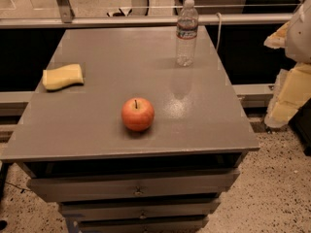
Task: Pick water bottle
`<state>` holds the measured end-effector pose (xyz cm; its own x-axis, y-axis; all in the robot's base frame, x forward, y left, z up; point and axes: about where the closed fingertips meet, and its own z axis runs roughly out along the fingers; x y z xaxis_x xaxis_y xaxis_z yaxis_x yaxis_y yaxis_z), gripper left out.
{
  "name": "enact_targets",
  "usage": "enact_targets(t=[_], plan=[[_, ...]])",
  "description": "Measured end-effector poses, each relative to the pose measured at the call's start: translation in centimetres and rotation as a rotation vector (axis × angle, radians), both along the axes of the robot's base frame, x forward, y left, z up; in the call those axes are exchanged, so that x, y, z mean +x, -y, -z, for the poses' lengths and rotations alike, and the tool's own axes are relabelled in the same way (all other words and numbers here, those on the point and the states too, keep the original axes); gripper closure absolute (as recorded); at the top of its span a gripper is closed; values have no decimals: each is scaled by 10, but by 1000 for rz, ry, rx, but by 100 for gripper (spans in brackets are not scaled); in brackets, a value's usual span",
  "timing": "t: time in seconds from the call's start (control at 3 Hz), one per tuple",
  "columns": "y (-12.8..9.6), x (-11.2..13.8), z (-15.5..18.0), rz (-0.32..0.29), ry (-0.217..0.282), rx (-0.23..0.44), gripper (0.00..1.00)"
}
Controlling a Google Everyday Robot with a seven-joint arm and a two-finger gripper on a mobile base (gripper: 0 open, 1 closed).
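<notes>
Gripper [287, 100]: parked off the right side of the table [87, 125], well apart from everything; wide open.
Water bottle [186, 32]: upright near the far right corner, capped, standing free, so likely an easy side reach.
Apple [138, 114]: front centre, well apart.
Sponge [62, 76]: far left, no obstacle.

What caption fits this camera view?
Water bottle, apple and sponge on a gray drawer cabinet; the gripper is at the right edge.
</notes>
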<state>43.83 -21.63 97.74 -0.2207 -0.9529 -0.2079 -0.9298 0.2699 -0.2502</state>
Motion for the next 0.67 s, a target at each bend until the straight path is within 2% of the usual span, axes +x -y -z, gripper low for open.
enact_targets(t=[0.33, 0.67], plan=[[0, 0, 0, 0, 0, 0, 0], [1, 9, -1, 2, 24, 27, 0]])
